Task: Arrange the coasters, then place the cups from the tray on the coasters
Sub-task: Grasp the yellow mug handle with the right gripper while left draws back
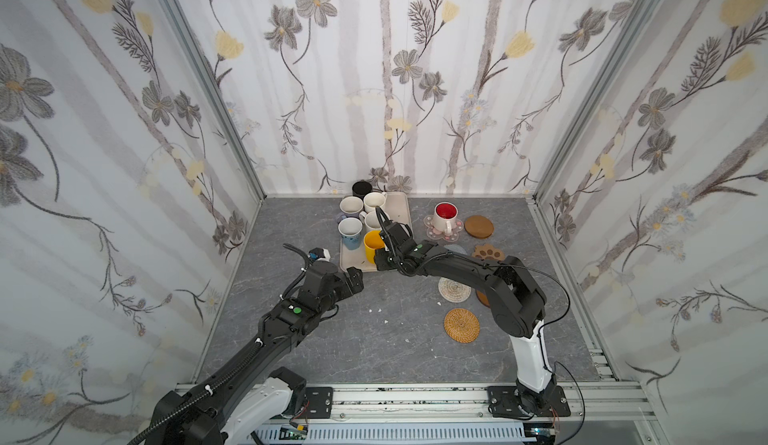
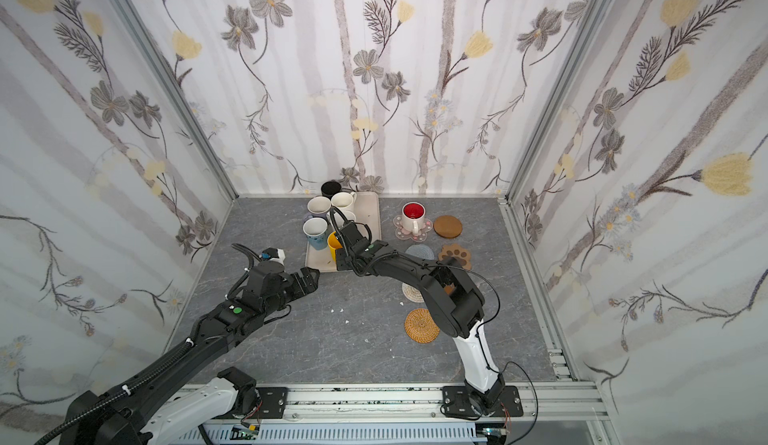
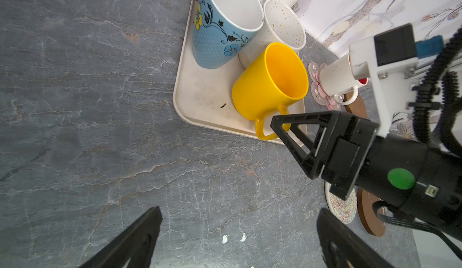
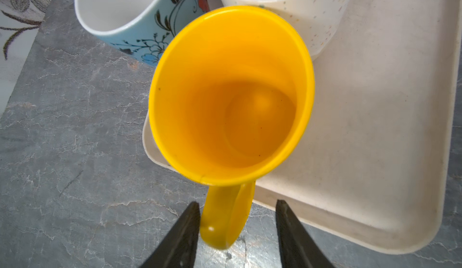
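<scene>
The yellow cup (image 4: pixel 230 91) stands at the near corner of the beige tray (image 4: pixel 375 129), its handle sticking out over the rim. My right gripper (image 4: pixel 237 204) straddles that handle: one finger touches it, the other stands off with a gap, so the jaws are open. In a top view the right gripper (image 1: pixel 380 256) sits at the tray's (image 1: pixel 401 210) near edge. My left gripper (image 3: pixel 240 211) hangs wide open over bare table, near the tray's near left corner (image 1: pixel 355 276). The white cup with red inside (image 1: pixel 444 216) stands on the pink-flower coaster (image 1: pixel 454 234).
On the tray stand the pale blue cup (image 1: pixel 350 233), speckled cup (image 1: pixel 372 220), two pale cups and the black cup (image 1: pixel 361 188). To the right lie a brown disc (image 1: pixel 478 227), paw coaster (image 1: pixel 488 252), grey-blue coaster (image 1: pixel 455 249), beige woven coaster (image 1: pixel 453 289) and rattan coaster (image 1: pixel 461 324).
</scene>
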Robot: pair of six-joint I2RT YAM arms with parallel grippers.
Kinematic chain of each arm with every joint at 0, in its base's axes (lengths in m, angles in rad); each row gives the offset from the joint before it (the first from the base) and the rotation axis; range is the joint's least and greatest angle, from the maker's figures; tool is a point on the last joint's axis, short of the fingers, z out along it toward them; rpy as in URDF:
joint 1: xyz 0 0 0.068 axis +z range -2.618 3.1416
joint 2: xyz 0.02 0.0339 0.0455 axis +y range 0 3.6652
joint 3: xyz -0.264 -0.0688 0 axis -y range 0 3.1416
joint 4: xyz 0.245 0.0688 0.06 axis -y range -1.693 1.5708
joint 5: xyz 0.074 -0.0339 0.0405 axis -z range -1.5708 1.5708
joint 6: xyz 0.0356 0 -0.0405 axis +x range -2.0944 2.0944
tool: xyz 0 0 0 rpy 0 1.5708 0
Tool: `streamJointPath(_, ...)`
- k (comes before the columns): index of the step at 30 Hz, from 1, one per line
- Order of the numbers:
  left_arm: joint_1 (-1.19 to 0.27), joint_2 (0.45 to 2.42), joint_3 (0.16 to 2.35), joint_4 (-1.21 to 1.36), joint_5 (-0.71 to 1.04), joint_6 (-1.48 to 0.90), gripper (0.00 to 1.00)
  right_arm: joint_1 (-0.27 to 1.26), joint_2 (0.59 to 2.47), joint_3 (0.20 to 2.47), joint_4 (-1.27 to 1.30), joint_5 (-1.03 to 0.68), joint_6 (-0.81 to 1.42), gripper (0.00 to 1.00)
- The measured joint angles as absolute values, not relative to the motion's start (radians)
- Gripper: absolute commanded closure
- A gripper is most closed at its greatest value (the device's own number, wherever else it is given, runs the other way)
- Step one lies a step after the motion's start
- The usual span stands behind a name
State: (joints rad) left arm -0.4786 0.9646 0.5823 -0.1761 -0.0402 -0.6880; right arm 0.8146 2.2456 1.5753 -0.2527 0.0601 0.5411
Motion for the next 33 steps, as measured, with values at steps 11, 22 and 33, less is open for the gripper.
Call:
streamJointPath(11, -0.474, 0.979, 0.583, -0.176, -0.036, -0.688, 0.0, 0.806, 2.313, 1.648, -0.303, 0.078, 0.538, 0.64)
streamJointPath(22, -0.474, 0.975, 0.583, -0.176, -0.033, -0.688, 0.0, 0.802, 2.335, 1.678, -0.353, 0.108, 0.496, 0.83)
streamJointPath(33, -0.474, 0.954, 0.587, -0.176, -0.033, -0.673, 0.0, 0.801, 2.318, 1.674, -0.374, 0.105, 0.456, 0.99)
